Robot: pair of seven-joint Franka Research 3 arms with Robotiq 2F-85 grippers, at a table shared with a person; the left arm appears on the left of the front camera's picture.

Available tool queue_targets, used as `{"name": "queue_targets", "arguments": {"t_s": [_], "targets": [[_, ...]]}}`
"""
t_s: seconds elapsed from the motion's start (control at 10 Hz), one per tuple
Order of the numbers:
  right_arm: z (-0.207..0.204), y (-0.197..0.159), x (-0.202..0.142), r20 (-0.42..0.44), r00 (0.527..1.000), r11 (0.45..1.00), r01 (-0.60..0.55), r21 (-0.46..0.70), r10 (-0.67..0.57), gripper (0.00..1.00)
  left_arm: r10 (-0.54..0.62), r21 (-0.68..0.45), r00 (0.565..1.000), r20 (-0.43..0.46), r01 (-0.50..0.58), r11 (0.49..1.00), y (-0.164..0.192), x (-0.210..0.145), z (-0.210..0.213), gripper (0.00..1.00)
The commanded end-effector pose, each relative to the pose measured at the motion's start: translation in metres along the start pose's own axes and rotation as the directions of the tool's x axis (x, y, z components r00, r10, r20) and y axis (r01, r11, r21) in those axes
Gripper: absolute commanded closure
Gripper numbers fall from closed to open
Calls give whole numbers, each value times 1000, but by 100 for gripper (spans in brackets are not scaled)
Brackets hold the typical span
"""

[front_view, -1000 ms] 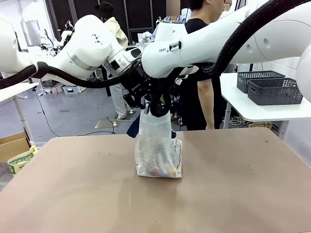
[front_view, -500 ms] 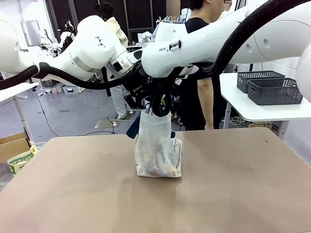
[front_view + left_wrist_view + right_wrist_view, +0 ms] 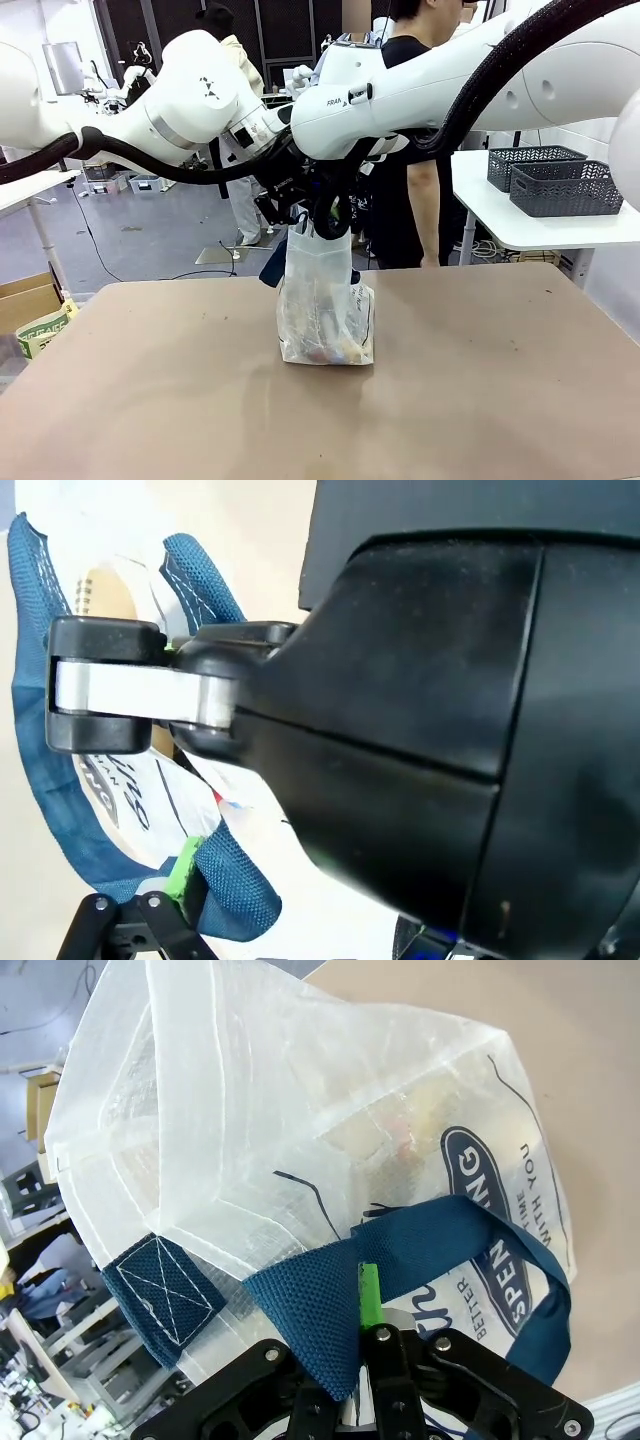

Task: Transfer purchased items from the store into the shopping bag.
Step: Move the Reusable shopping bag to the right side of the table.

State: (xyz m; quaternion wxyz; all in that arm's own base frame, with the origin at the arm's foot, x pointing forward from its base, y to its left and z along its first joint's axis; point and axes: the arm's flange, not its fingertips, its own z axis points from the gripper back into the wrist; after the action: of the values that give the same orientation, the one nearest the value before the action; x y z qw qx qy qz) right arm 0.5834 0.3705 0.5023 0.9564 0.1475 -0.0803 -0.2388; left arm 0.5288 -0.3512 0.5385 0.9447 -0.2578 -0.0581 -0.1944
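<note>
With the right hand clenched on a navy handle of the shopping bag at mid-surface and the left hand released at its nine o'clock — lower slowly, straight down.

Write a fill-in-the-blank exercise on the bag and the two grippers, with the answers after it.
1. The bag stands on the ______.
2. The right gripper is shut on the bag's navy ______.
3. The left gripper, near the top of the bag, has its jaws ______.
4. The packs lie ______ the bag.

Missing words: table; handle; open; inside
</note>
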Motion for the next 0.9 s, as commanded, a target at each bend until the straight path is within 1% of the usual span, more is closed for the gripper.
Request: {"name": "queue_targets", "arguments": {"t_s": [0.0,0.2,0.3,0.4,0.7,0.8], "targets": [[-1,2,-2,-19,999,998,34,51,-33,100,-20,28,1000,-8,20,999,0,-4,-10,0],[2,2,-2,-16,999,998,32,57,-32,100,-64,55,997,-33,66,996,2,-7,-11,0],[2,2,-2,-15,999,998,33,57,-32,100,-145,87,989,-33,148,985,3,-12,-10,9],[2,2,-2,-14,999,998,34,56,-33,100,-177,128,984,-27,179,975,3,-14,-7,28],[2,1,-1,-12,999,998,36,54,-35,100,-159,127,987,-16,160,979,8,-16,-3,86],[3,1,0,-9,999,998,36,53,-35,100,-155,127,988,-15,156,980,10,-16,-2,100]]}}
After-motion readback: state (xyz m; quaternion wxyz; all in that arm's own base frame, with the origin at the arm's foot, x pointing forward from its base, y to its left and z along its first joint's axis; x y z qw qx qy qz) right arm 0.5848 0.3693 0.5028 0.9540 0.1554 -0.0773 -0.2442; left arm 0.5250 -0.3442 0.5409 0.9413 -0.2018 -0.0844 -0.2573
